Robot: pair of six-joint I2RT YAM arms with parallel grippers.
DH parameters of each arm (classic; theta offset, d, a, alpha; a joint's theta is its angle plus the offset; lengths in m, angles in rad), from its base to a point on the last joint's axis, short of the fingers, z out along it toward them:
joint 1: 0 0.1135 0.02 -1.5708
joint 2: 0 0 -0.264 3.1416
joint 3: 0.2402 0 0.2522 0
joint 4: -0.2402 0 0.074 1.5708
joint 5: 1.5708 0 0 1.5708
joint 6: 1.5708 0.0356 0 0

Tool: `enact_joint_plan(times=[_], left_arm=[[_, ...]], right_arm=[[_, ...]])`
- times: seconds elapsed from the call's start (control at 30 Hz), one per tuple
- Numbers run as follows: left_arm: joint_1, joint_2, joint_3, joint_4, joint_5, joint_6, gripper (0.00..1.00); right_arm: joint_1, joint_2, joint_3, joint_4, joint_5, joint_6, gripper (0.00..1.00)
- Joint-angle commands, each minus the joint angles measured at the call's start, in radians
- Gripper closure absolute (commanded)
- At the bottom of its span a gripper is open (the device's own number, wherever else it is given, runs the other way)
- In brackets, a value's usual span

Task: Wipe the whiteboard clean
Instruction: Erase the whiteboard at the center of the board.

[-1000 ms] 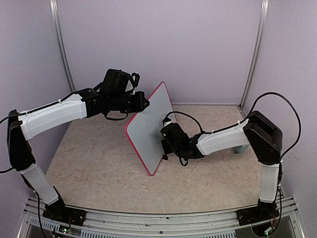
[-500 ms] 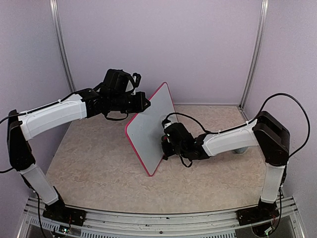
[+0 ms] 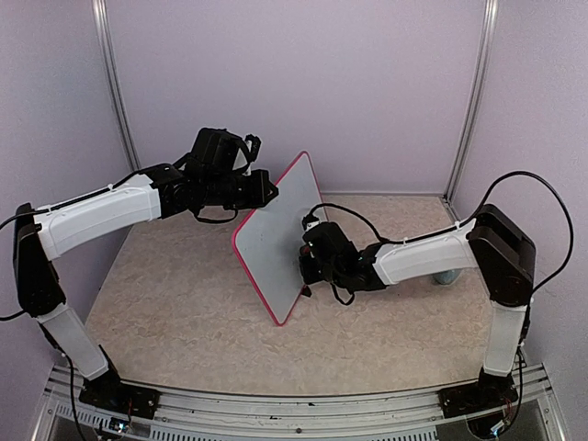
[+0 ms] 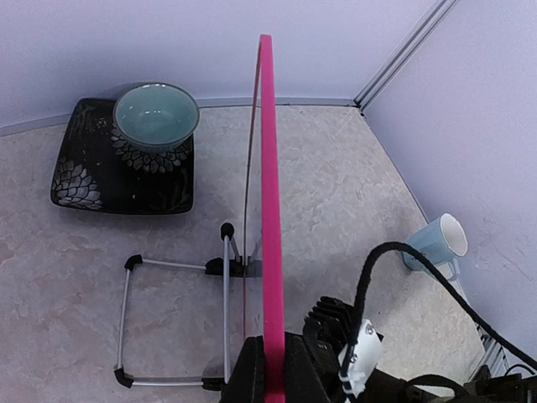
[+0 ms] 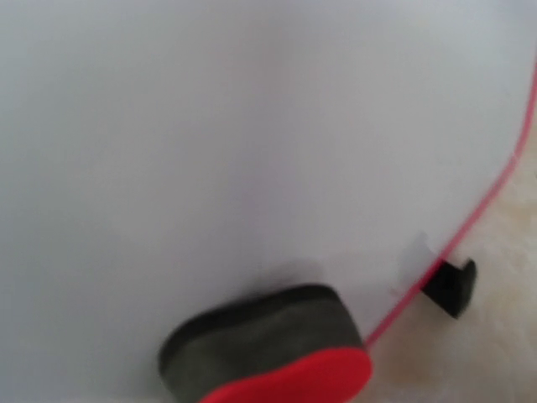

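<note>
**Whiteboard** [image 3: 274, 241]: pink-red frame, stood on edge and tilted near the middle of the desk [image 3: 175, 303], between the two arms. Its lower corner is down at the desk surface. The wrist view of its face shows plain white, with one small black foot [image 5: 450, 287] just outside the frame.

**Left claw** [image 3: 264, 193]: closed on the upper edge of the whiteboard. From its own camera the frame runs edge-on between the fingers.

**Right claw** [image 3: 307, 262]: closed on an eraser [image 5: 268, 357], a red back over a dark felt pad. The pad is pressed to the board face near the lower frame edge.

**Behind the board:**
- wire stand [image 4: 174, 323], lying on the desk
- black patterned square plate [image 4: 84, 172]
- teal bowl [image 4: 156, 115], resting on the plate
- pale blue mug [image 4: 435, 244], near the right wall
</note>
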Motion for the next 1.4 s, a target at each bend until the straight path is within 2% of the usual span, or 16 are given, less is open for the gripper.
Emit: enact_joint_plan(times=[0.0, 0.23, 0.43, 0.6, 0.8, 1.1, 1.37], left_arm=[[-0.046, 0.029, -0.021, -0.01, 0.164, -0.015, 1.0], [-0.046, 0.034, -0.016, -0.013, 0.164, -0.012, 1.0], [-0.045, 0.034, -0.016, -0.015, 0.164, -0.01, 1.0], [-0.043, 0.036, -0.016, -0.014, 0.167, -0.008, 1.0], [-0.043, 0.037, -0.018, -0.011, 0.17, -0.008, 1.0], [-0.043, 0.029, -0.025, -0.012, 0.169, -0.006, 1.0], [-0.043, 0.021, -0.021, -0.019, 0.168, -0.005, 1.0]], right_arm=[[-0.042, 0.099, 0.025, -0.002, -0.062, 0.067, 0.93], [-0.049, 0.099, 0.037, 0.018, -0.095, 0.047, 0.93], [-0.046, -0.019, 0.006, 0.096, -0.181, 0.037, 0.93], [-0.047, -0.087, 0.031, 0.085, -0.193, 0.037, 0.92], [-0.064, -0.008, 0.11, -0.017, -0.16, 0.051, 0.92], [-0.108, 0.135, 0.126, -0.108, -0.158, 0.151, 0.93], [-0.121, 0.153, 0.132, -0.115, -0.182, 0.154, 0.93]])
